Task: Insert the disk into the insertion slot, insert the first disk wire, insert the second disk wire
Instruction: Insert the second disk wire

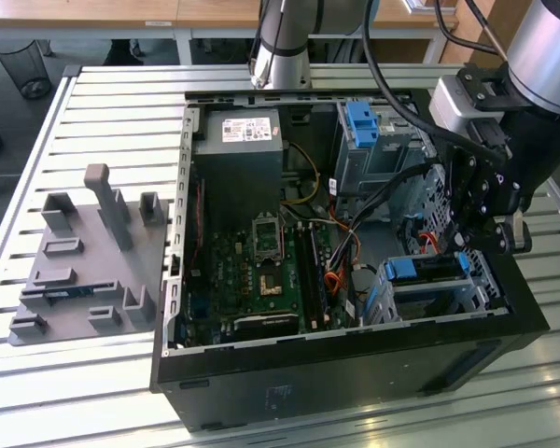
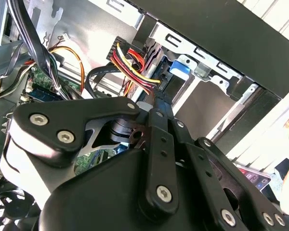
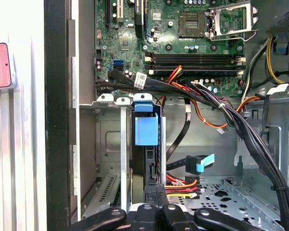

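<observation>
The disk (image 1: 427, 270) lies in the insertion slot (image 1: 448, 297), the low grey cage at the case's near corner on the exterior view's right. In the first wrist view the disk's blue carrier (image 3: 146, 130) stands edge-on between the slot's metal walls (image 3: 108, 144). My gripper (image 1: 469, 250) hangs just over the disk's end. In both wrist views its fingers (image 3: 156, 195) are pressed together near the black plug of a disk wire (image 2: 132, 60) with red, yellow and black strands, at the disk's end. A second wire with a blue plug (image 3: 202, 163) hangs loose beside it.
A taller grey cage with a blue latch (image 1: 364, 131) stands behind the slot. Black cable bundles (image 3: 250, 134) cross between the motherboard (image 1: 261, 271) and the cages. The power supply (image 1: 238, 149) sits at the back. A grey fixture plate (image 1: 84, 261) lies on the slatted table, exterior view's left.
</observation>
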